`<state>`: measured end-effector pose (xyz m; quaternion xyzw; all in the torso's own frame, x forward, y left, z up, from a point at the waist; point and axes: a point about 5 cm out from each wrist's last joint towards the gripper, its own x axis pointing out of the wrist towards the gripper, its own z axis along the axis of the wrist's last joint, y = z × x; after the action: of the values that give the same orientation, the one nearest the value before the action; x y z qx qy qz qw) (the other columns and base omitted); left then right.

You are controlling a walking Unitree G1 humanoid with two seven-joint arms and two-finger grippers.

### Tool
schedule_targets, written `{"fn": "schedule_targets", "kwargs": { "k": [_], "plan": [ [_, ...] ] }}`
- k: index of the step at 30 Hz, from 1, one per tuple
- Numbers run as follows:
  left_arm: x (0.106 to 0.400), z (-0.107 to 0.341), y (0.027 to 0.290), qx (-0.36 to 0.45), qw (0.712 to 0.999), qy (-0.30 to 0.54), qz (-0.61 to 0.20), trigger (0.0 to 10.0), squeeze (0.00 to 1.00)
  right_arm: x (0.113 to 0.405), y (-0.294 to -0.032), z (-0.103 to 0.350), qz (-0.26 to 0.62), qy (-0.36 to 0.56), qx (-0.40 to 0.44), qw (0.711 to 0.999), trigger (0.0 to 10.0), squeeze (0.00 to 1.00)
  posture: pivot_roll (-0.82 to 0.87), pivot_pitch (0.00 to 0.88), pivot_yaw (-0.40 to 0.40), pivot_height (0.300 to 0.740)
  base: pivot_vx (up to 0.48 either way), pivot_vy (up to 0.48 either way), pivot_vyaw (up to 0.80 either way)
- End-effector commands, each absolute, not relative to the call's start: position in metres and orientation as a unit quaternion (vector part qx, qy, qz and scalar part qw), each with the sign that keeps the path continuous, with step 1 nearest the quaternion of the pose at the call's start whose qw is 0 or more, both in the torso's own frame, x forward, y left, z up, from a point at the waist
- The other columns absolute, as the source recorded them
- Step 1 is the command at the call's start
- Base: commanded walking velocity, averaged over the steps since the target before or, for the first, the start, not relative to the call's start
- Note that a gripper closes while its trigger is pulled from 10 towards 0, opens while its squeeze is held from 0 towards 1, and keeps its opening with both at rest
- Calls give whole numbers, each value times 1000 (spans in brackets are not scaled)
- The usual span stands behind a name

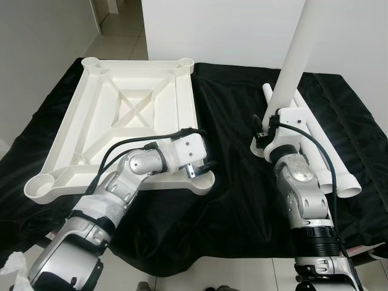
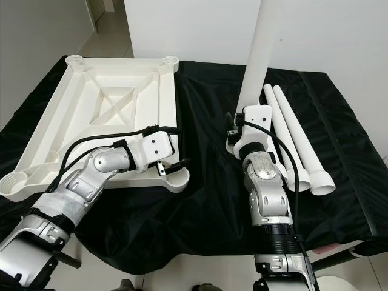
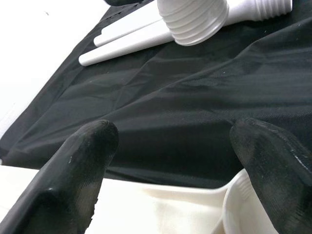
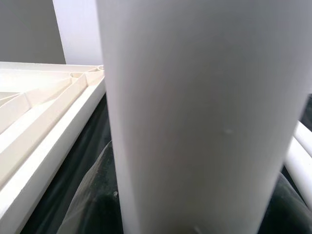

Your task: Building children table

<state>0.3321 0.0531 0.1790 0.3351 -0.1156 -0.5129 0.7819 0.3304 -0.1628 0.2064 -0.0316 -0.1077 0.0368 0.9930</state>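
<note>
The white table top (image 1: 130, 109) lies upside down on a black cloth, ribs up, with a round leg socket at each corner. My left gripper (image 1: 203, 170) hovers at the near right corner socket (image 1: 204, 180), and its black fingers (image 3: 83, 165) are spread open with nothing between them. My right gripper (image 1: 270, 130) is shut on a white table leg (image 1: 294, 54), holding it upright above the cloth to the right of the table top. In the right wrist view the leg (image 4: 195, 117) runs close in front of the camera.
Three more white legs (image 2: 297, 139) lie side by side on the black cloth (image 1: 236, 200) right of my right arm, wide ends toward me. The cloth's front edge drops to pale floor. A white wall stands behind.
</note>
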Motion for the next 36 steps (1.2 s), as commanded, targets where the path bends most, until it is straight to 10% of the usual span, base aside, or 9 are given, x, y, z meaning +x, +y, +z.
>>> {"fn": "schedule_targets", "kwargs": {
  "k": [1, 15, 36],
  "plan": [
    [334, 181, 48, 337, 787, -124, -503, 10000, 0, 328, -162, 212, 40, -121, -26, 991, 10000, 0, -41, 101, 20, 740, 0, 0, 0],
    [300, 190, 113, 189, 761, -45, -619, 10000, 0, 322, -166, 205, 48, -111, -41, 992, 10000, 0, -28, 108, 18, 740, 0, 0, 0],
    [291, 143, 133, 269, 778, 91, -560, 10000, 0, 324, -169, 204, 49, -106, -49, 992, 10000, 0, -12, 113, 11, 740, 0, 0, 0]
  ]
}}
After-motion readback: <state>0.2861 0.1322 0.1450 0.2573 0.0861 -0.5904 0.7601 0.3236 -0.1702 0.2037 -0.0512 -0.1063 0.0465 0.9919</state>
